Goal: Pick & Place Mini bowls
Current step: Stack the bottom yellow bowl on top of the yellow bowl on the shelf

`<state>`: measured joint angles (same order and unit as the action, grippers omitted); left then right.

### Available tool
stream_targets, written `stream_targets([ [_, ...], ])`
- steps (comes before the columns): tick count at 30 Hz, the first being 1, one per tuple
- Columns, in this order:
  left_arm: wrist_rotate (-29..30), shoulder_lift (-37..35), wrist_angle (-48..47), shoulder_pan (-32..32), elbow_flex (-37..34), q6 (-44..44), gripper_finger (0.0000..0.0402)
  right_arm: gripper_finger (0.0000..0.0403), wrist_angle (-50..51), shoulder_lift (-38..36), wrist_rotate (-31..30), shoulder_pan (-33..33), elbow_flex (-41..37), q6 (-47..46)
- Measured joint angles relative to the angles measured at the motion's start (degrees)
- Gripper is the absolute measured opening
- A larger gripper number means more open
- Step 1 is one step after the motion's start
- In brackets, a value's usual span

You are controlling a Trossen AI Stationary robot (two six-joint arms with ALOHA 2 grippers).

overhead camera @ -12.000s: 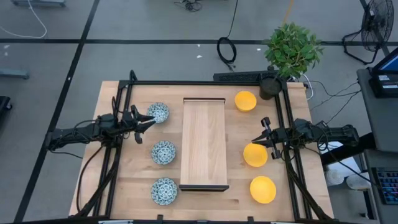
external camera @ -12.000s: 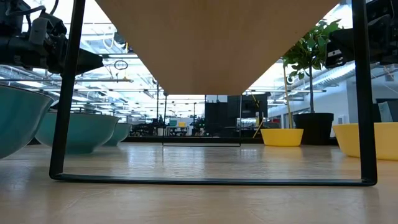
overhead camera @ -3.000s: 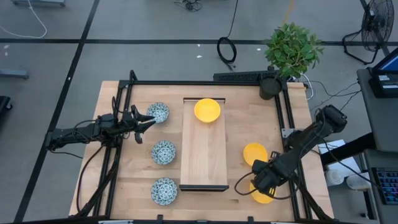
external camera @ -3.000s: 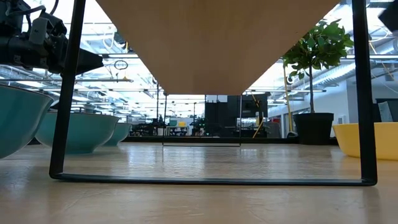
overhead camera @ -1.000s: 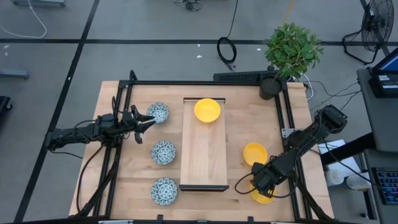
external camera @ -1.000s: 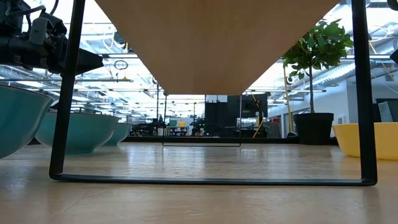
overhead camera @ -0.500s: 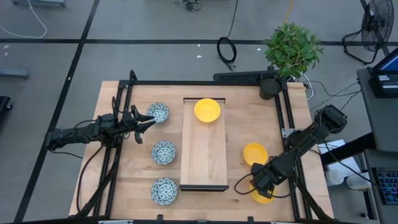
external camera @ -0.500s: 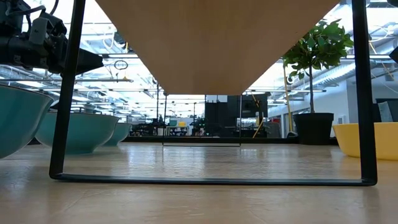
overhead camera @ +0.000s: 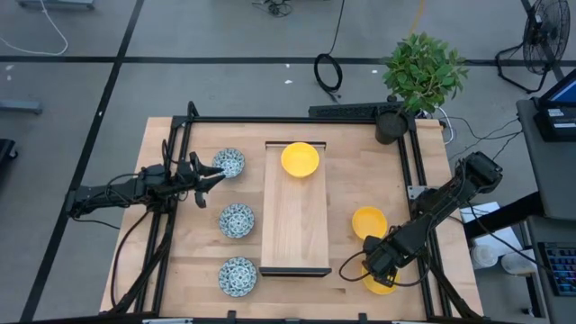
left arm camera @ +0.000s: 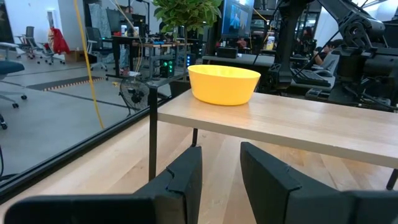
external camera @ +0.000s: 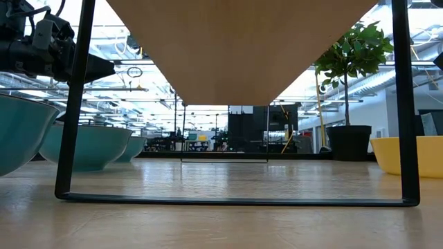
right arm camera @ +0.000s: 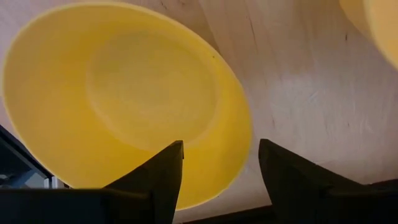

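Observation:
One yellow mini bowl [overhead camera: 300,159] [left arm camera: 224,84] stands on the far end of the long wooden tray [overhead camera: 293,225]. A second yellow bowl [overhead camera: 369,222] sits on the table right of the tray. A third [overhead camera: 382,281] [right arm camera: 124,99] sits near the right front. My right gripper [overhead camera: 372,261] [right arm camera: 219,149] hangs open over the third bowl, pointing down, one finger over its inside and one outside its rim. Three patterned bowls [overhead camera: 229,163] [overhead camera: 237,220] [overhead camera: 238,275] sit left of the tray. My left gripper [overhead camera: 211,174] [left arm camera: 221,158] waits level beside the farthest one, open by a small gap.
The tray stands raised on thin black legs [external camera: 69,138] [left arm camera: 152,134]. Black frame rails [overhead camera: 409,171] run along the table's sides. A potted plant [overhead camera: 423,72] [external camera: 349,90] stands at the far right corner. Two yellow bowls stand between the tray and the right rail.

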<state>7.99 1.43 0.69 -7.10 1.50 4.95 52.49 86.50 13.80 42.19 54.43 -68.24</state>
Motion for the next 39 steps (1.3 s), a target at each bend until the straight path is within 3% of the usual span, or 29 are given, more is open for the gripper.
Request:
stream_targets([
  [19,0.00,-0.01,0.00,-0.01,-0.01,0.00,0.0113,0.0196,-1.51,0.00,-0.40,0.00,0.00,3.01],
  [26,0.00,-0.02,0.00,0.00,0.00,0.02,0.0113,0.0196,-1.51,0.00,-6.42,0.00,0.00,2.94],
  [39,0.00,-0.02,0.00,0.01,0.00,0.01,0.0113,0.0185,-1.27,0.00,-8.07,-0.22,0.00,7.88],
])
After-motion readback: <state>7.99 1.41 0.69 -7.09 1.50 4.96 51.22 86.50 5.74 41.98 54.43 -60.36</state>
